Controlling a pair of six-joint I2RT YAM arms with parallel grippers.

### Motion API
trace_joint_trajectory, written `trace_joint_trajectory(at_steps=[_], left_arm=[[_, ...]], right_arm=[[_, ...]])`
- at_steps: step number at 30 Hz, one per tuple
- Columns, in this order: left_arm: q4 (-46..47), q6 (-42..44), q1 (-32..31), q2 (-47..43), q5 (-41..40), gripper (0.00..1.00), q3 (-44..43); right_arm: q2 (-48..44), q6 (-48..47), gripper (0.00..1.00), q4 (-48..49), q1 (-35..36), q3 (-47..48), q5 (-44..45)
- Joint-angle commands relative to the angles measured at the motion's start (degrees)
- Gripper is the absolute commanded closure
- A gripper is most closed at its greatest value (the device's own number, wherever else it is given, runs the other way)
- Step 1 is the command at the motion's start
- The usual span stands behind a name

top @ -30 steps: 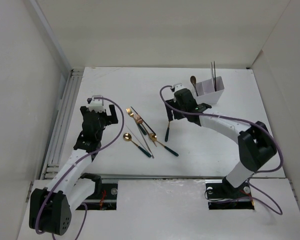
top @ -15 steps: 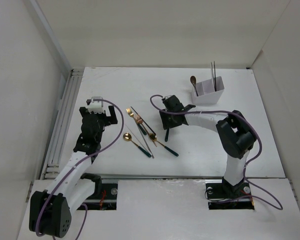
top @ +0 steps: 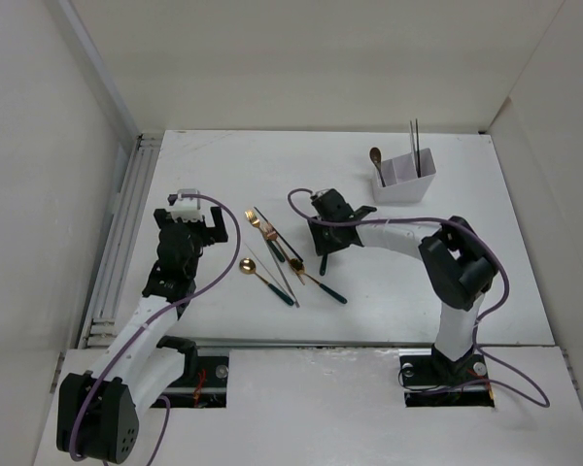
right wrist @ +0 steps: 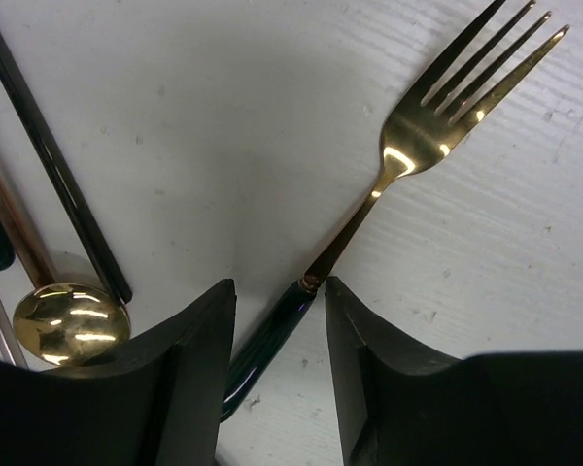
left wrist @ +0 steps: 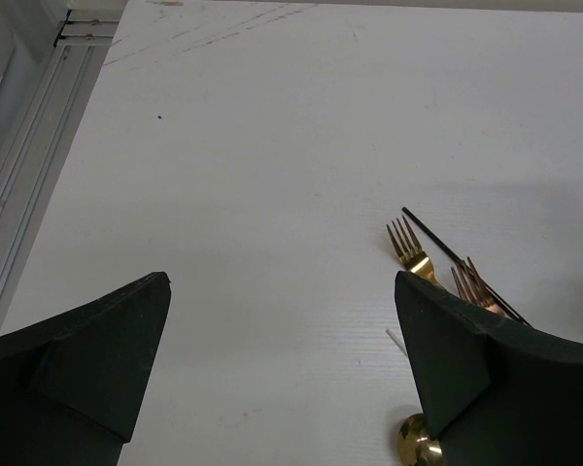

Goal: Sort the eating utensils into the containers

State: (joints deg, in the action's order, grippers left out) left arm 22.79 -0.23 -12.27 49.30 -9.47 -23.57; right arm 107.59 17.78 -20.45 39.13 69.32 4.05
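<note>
Table (top: 272, 160): a bin (top: 405, 182) stands near the far right corner, with chopsticks (top: 415, 144) upright in it and a spoon (top: 376, 156) at its left end. A utensil cluster (top: 275, 254) lies left of centre, with a single fork (right wrist: 437, 126) just to its right.

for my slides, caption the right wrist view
Right gripper straddling the green handle of a gold fork on the white table.

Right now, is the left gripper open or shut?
Open. In the left wrist view the left gripper has its fingers standing far apart, and mostly bare table shows between them.
</note>
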Motion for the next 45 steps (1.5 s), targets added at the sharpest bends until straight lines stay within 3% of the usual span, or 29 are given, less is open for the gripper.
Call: trace_joint_trajectory(at_steps=[1,5,7,13,21,32,40,45], left_arm=[[2.53,0.49,0.14,-0.69,1.04,0.0,0.37],[3.66,1.02,0.14,-0.17,1.65,0.0,-0.16],[3.67,1.02,-0.38,-0.17,1.65,0.0,-0.16],[3.67,1.02,-0.38,-0.69,2.18,0.0,-0.16],[3.05,1.02,-0.38,-1.22,2.18,0.0,0.37],[3.05,1.55,-0.91,-1.22,1.65,0.0,0.37],[0.42,2.08,-0.38,0.09,1.65,0.0,-1.47],[-1.34,2.6,1.29,1.33,2.18,0.0,-3.5]], right_arm=[[-1.33,2.25,0.53,-4.24,2.08,-1.38,-0.36],[-2.73,3.66,0.53,-4.78,2.09,-2.69,0.95],[-3.43,4.19,0.58,-4.17,2.09,-3.58,1.66],[-2.91,4.19,1.0,-3.63,2.09,-4.8,3.5],[-4.75,-0.63,1.0,1.9,-0.11,-7.18,3.5],[-20.04,-18.46,1.0,14.29,-3.36,-9.55,1.32],[-23.83,-31.3,1.0,23.33,-17.5,-6.48,-9.4],[-20.06,-38.87,1.0,27.92,-28.75,-1.57,-22.32]])
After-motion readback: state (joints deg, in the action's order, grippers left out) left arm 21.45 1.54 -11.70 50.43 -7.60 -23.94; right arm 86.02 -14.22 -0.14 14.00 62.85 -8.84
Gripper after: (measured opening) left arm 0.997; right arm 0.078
